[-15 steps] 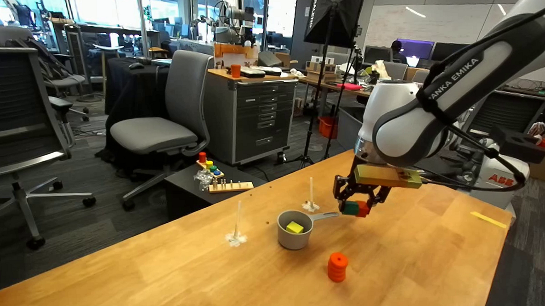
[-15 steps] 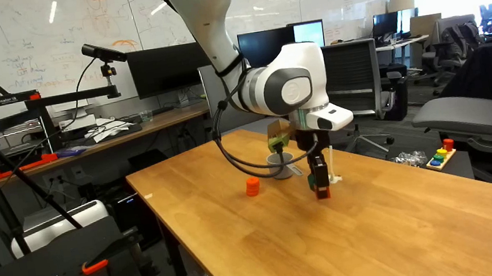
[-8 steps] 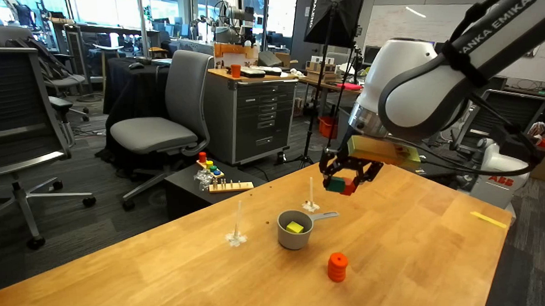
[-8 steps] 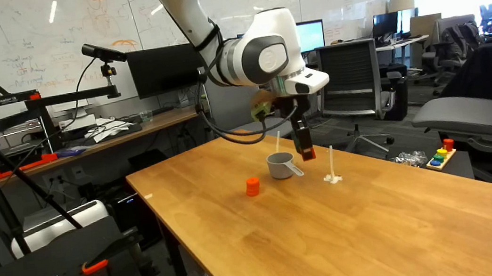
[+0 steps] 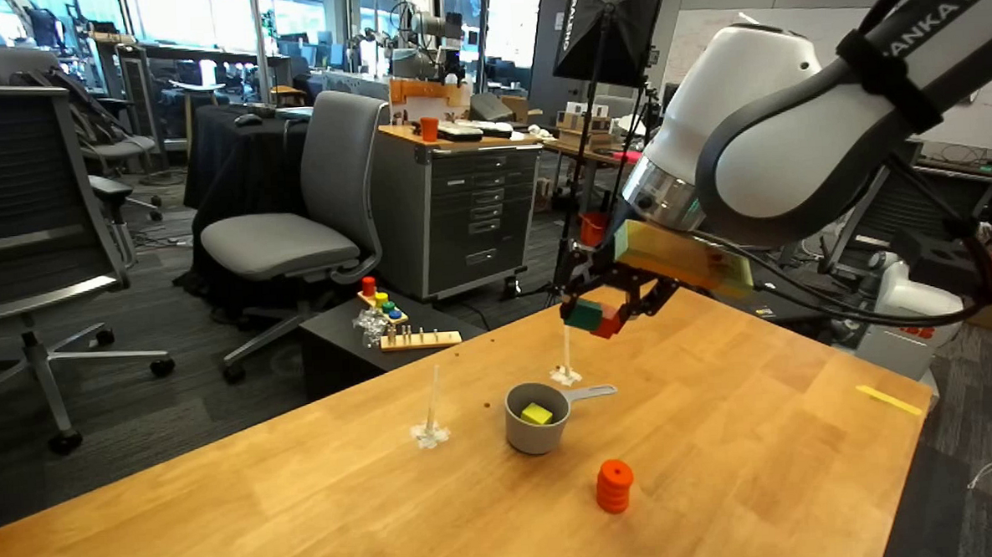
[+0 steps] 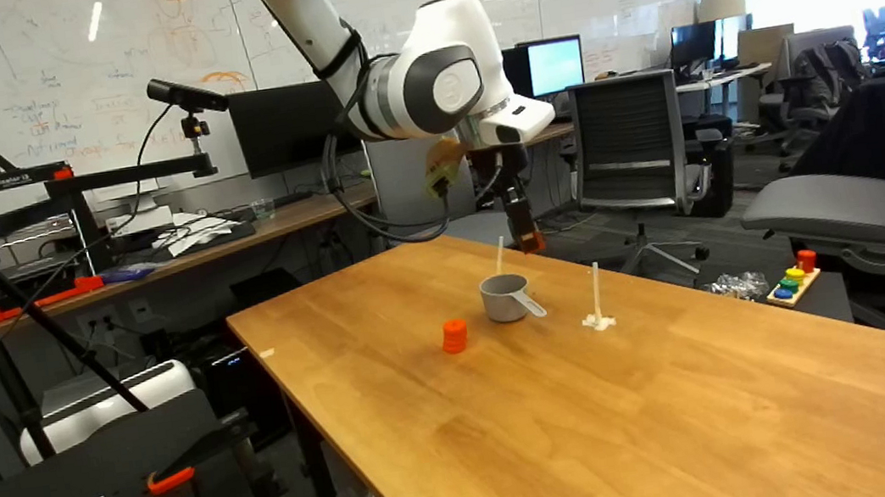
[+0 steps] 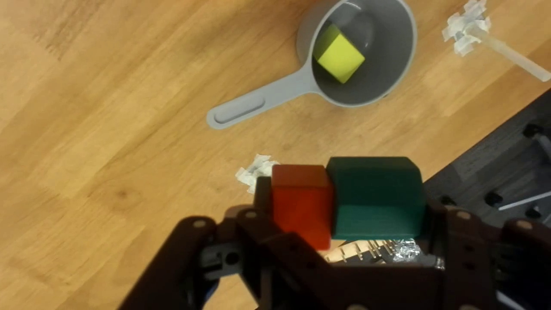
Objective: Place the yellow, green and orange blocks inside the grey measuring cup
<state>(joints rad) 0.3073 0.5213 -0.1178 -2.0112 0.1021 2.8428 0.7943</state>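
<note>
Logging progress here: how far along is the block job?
Done: the yellow block lies inside the grey measuring cup. In hand: the gripper holds the green block and the orange-red block side by side in the air, not yet over the cup. Left: releasing both inside.

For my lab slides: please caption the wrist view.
Gripper pinches the orange block and green block side by side; the yellow block lies in the grey measuring cup.

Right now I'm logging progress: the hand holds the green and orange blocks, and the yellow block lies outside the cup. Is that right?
Not quite: the wrist view shows the yellow block lying inside the cup. The hand does hold the green block and orange block.
</note>
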